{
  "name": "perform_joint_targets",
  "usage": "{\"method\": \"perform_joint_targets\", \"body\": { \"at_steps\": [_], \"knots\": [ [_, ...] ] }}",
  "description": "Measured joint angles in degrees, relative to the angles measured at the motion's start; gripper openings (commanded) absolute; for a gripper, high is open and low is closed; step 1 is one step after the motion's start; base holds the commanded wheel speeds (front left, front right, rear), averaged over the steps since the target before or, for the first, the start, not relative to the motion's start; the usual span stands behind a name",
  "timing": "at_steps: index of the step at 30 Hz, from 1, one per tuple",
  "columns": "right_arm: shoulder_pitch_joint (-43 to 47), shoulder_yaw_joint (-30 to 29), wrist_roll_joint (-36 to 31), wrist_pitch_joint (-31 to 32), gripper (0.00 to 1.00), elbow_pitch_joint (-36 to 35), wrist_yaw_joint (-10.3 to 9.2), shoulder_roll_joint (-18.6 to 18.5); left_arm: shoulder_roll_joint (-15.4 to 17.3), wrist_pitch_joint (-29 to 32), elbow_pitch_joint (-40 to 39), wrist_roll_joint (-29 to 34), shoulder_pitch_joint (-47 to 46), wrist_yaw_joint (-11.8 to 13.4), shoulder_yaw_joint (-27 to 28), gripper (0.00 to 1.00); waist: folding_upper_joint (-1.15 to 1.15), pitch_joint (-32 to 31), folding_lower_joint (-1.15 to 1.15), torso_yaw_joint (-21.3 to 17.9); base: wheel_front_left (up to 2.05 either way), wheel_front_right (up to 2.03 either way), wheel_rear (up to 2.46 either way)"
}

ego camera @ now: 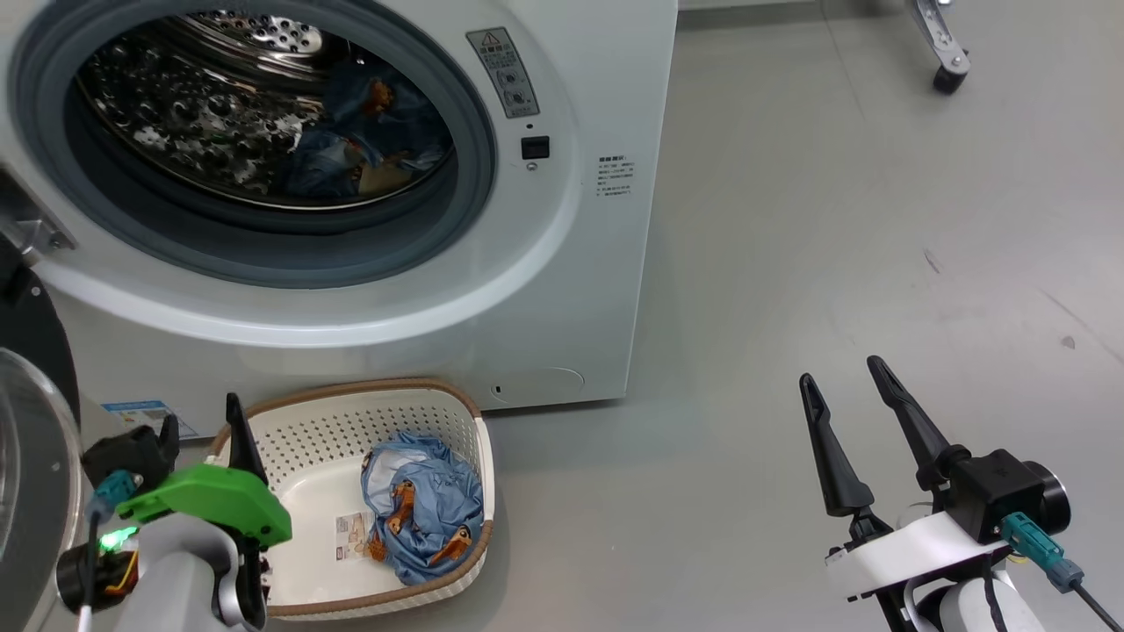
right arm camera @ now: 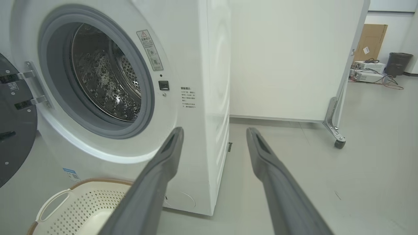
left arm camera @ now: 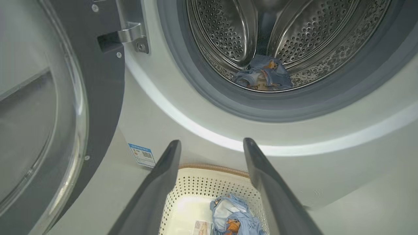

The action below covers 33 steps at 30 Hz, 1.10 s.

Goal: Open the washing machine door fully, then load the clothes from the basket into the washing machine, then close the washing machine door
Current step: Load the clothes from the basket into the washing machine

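Door [ego camera: 35,342] cut off at left, left pincer [left arm camera: 212,141] and right pincer [ego camera: 839,369] spread wide, empty.

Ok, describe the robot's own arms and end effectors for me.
Each end effector has two long, dark, tapering fingers. The left end effector carries a bright green cover over a pale grey forearm, plus a teal connector and a small green light. The right end effector has a white bracket, a black camera block and a teal plug on a black cable.
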Motion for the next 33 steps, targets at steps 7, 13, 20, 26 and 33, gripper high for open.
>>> {"method": "perform_joint_targets", "body": {
  "at_steps": [7, 13, 20, 26, 33],
  "knots": [
    [1.5, 1.2, 0.0, 0.0, 1.0, 0.5, 0.0, -0.5, -0.1, 0.0, -7.3, 2.6, 8.0, 1.3, 1.1, 1.0, 0.0, -3.4, 0.0, 1.5, 0.0, 0.0, 0.0],
    [3.1, 1.4, 0.2, 0.0, 1.0, 0.2, 0.0, -1.2, -0.2, 0.0, -13.4, 3.1, 16.3, 1.5, 2.5, 1.0, 0.0, -5.9, 0.0, 1.8, 0.0, 0.0, 0.0],
    [4.6, 0.8, 0.3, 0.0, 1.0, -0.4, 0.0, -1.8, -0.9, 0.0, -23.7, 3.4, 21.7, 0.9, 4.4, 1.0, 0.0, -6.5, 0.0, 1.7, 0.0, 0.0, 0.0],
    [6.0, -0.7, 0.5, 0.0, 1.0, -0.5, 0.0, -1.9, -1.0, 0.0, -29.1, 3.7, 26.6, 0.4, 4.9, 1.0, 0.0, -6.5, 0.0, 1.5, 0.0, 0.0, 0.0],
    [6.0, -1.6, 0.5, 0.0, 1.0, -0.9, 0.0, -1.9, -1.1, 0.0, -33.7, 4.9, 30.1, -0.1, 4.8, 1.0, 0.0, -6.2, 0.0, 1.4, 0.0, 0.0, 0.0]
  ]
}}
